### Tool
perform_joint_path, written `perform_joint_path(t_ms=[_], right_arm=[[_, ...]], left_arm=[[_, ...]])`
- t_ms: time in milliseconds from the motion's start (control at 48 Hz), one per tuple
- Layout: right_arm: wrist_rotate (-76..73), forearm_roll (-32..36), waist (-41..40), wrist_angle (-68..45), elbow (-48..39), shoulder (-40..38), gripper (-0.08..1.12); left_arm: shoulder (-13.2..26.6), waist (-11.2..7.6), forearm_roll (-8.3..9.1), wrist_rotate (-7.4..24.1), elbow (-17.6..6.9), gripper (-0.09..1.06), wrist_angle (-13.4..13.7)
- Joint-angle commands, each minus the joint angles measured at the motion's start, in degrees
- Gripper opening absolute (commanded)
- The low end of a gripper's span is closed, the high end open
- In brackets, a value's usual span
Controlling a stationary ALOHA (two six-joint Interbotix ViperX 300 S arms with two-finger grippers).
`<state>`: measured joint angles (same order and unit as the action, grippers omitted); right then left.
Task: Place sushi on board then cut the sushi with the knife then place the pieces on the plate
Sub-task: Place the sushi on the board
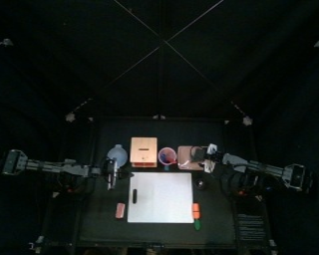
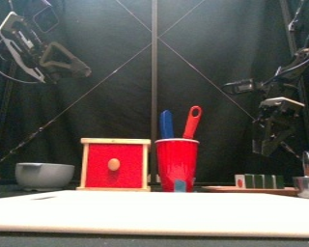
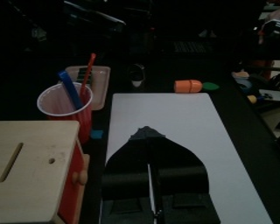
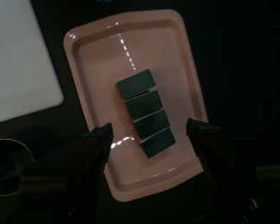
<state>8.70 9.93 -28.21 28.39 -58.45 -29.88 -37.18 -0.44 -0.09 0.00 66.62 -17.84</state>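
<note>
Dim throughout, near black at the edges. No strong glare off the white cutting board (image 1: 162, 196); 1 bright streak on the pink tray (image 4: 122, 45).

Cutting board (image 3: 166, 109) — white plastic, smooth, matt. Tray (image 4: 119, 48) pink plastic, glossy, light streak on its floor. Sushi roll (image 4: 145, 115) — dark green blocks, smooth faces, slight sheen, look plastic. Cup (image 2: 177, 159) red plastic, smooth with soft shine; blue knife (image 2: 168, 123) and red knife (image 2: 192, 121) plastic too. Box (image 3: 49, 153) pale unpainted wood, matt; drawer front (image 2: 116, 164) painted red, satin. Bowl (image 2: 45, 174) blue-grey, smooth, dull, material unclear. Orange toy food (image 3: 189, 85) smooth plastic. Right end effector (image 4: 152, 129) jaws black, matt, plastic-looking. Desk (image 1: 103, 229) black, matt. Back curtain (image 1: 159, 60) black cloth, matt.
</note>
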Motion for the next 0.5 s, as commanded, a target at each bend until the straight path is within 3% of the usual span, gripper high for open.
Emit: perform_joint_path(t_ms=[21,271,500], right_arm=[[4.9,-4.0,-2.2,-0.7,2.0,3.5,0.98],[16.5,-11.5,-6.3,-2.7,4.3,9.7,0.98],[20.0,-14.2,-7.3,-4.0,4.5,15.5,0.98]], left_arm=[[0.1,-0.09,-0.09,-0.1,-0.8,-0.01,-0.6],[0.1,-0.09,-0.09,-0.1,-0.2,-0.01,-0.6],[0.1,-0.09,-0.09,-0.1,-0.1,-0.01,-0.5]])
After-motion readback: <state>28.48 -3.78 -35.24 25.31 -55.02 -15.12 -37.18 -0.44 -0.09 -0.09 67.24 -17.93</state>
